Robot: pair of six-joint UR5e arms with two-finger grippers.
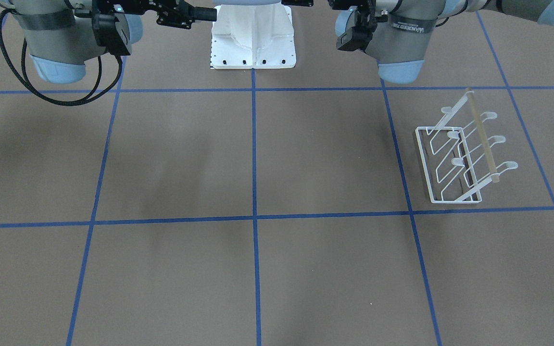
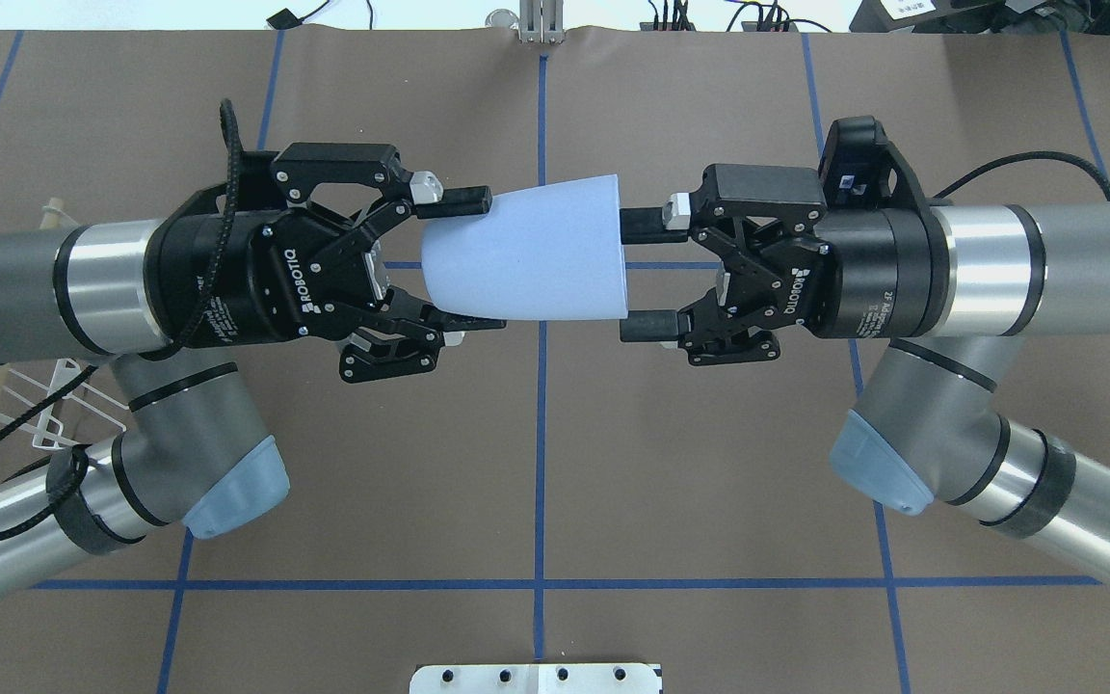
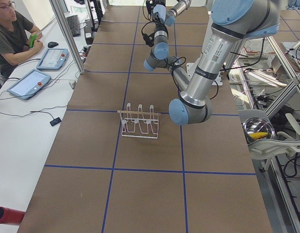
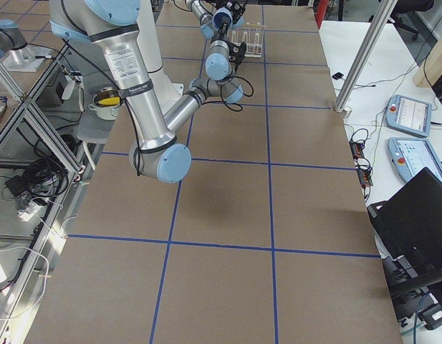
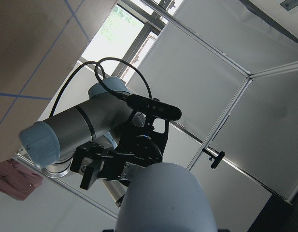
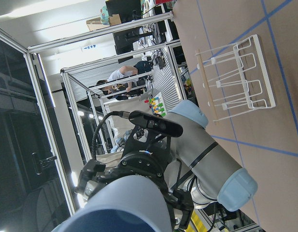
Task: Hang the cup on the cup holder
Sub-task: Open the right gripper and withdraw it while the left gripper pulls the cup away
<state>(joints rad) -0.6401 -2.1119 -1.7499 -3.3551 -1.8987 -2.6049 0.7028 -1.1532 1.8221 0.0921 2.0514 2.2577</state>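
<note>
The pale blue cup [image 2: 526, 251] lies on its side in mid-air between my two grippers, its narrow base toward the left one. My left gripper [image 2: 495, 262] is shut on the cup's base, one finger on each side. My right gripper [image 2: 623, 276] is at the wide rim with its jaws standing apart. One of its fingers is hidden behind the rim and the other lies just outside it. The cup fills the bottom of the left wrist view [image 5: 165, 198] and of the right wrist view [image 6: 120, 205]. The white wire cup holder [image 1: 483, 139] stands on the table on my left side, partly under my left arm [image 2: 54, 405].
The white bolted pedestal base [image 1: 253, 43] sits at the robot's foot. Blue tape lines grid the brown table. An operator [image 3: 8, 29] sits at a side desk with tablets. A metal bowl [image 3: 258, 130] stands off the table beside the robot.
</note>
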